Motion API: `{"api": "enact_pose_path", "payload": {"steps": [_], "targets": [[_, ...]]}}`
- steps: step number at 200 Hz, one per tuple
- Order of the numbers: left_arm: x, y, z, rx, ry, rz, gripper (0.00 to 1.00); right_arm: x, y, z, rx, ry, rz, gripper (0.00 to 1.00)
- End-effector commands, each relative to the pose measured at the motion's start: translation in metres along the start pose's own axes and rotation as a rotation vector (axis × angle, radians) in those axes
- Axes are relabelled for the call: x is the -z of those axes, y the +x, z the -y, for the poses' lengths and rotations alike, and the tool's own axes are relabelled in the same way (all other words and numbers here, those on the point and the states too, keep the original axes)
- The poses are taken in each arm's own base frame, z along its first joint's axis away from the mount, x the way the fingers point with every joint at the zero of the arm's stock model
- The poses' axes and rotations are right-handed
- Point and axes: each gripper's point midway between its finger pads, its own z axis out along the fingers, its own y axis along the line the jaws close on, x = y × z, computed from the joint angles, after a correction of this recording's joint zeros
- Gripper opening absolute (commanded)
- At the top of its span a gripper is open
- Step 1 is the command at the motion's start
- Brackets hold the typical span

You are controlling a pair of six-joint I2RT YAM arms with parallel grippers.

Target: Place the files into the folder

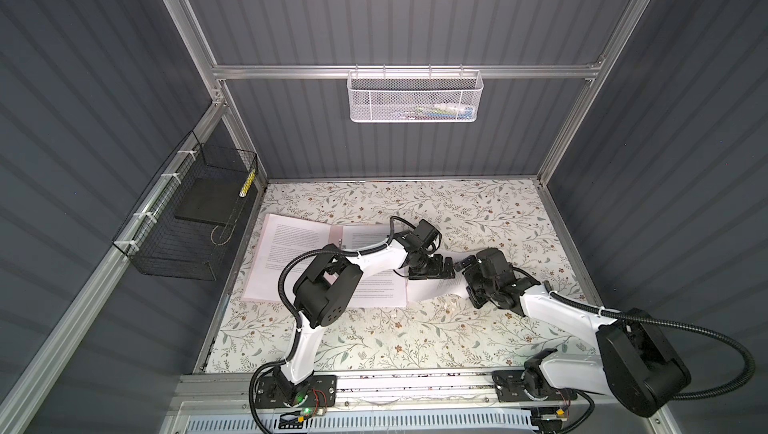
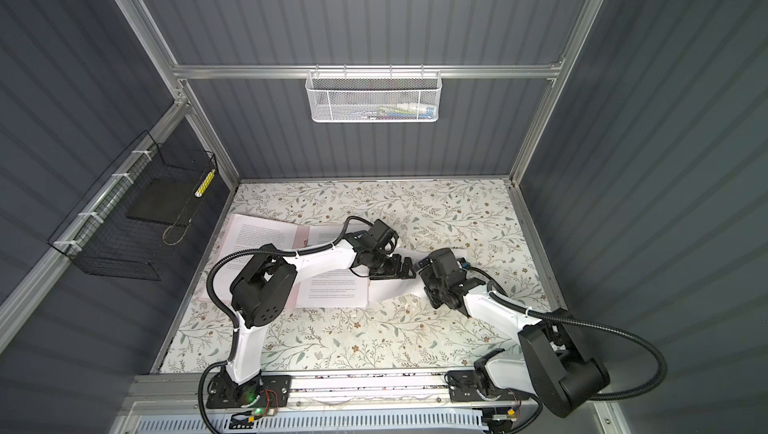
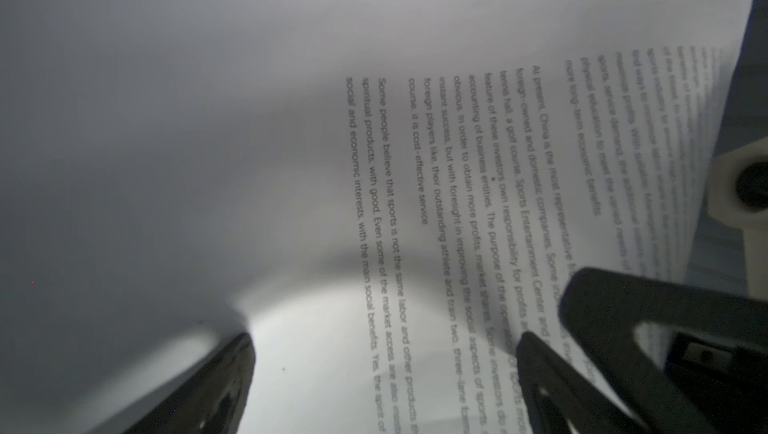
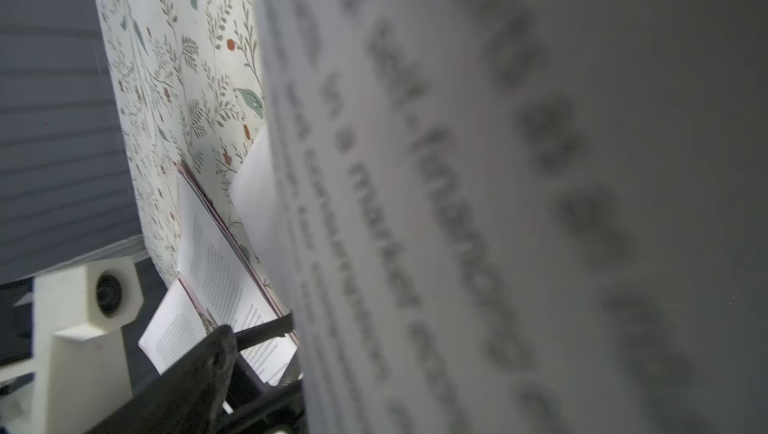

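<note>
The folder lies open near the tabletop's left edge, with some of the files spread flat on both halves. One loose sheet bows upward just beyond the folder's right edge, towards mid-tabletop. The left gripper and right gripper meet nose to nose over it, both jaws spread wide. The paper drapes against them and neither pinches it. This looks like the step of getting that last sheet in. Next move: one gripper needs to close on an edge and slide the sheet left, flat onto the stack, without creasing it.
</note>
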Motion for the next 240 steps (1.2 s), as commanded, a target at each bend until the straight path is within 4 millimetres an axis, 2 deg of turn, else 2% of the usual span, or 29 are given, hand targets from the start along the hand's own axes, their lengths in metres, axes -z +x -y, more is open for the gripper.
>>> {"api": "enact_pose_path", "payload": {"steps": [1, 18, 44, 71, 114, 155, 196, 198, 203, 240], "targets": [[-0.035, 0.050, -0.045, 0.094, -0.129, -0.165, 0.99, 0.006, 0.033, -0.016, -0.028, -0.072, -0.085, 0.99], [-0.036, 0.051, -0.048, 0.100, -0.133, -0.166, 0.99, 0.008, 0.038, -0.013, -0.059, -0.081, -0.076, 0.99], [-0.044, 0.051, -0.052, 0.116, -0.134, -0.179, 0.99, 0.014, 0.053, -0.024, -0.079, -0.143, -0.064, 0.99], [-0.049, 0.051, -0.055, 0.127, -0.135, -0.184, 0.99, 0.012, 0.059, -0.026, -0.102, -0.157, -0.036, 0.99], [-0.049, 0.054, -0.059, 0.125, -0.150, -0.189, 0.99, 0.013, 0.073, -0.006, -0.159, -0.094, 0.019, 0.99], [-0.051, 0.058, -0.062, 0.128, -0.150, -0.196, 0.99, 0.012, 0.068, 0.005, -0.200, -0.115, 0.066, 0.97], [-0.045, 0.053, -0.057, 0.114, -0.139, -0.180, 0.99, 0.009, 0.064, 0.021, -0.223, -0.101, 0.084, 0.83], [-0.046, 0.061, -0.065, 0.125, -0.152, -0.197, 0.99, 0.009, 0.064, 0.021, -0.223, -0.100, 0.085, 0.82], [-0.045, 0.064, -0.067, 0.129, -0.155, -0.202, 0.99, 0.010, 0.063, 0.022, -0.224, -0.100, 0.086, 0.79], [-0.044, 0.065, -0.063, 0.152, -0.125, -0.206, 0.99, 0.011, 0.062, 0.040, -0.265, -0.057, 0.096, 0.46]]}}
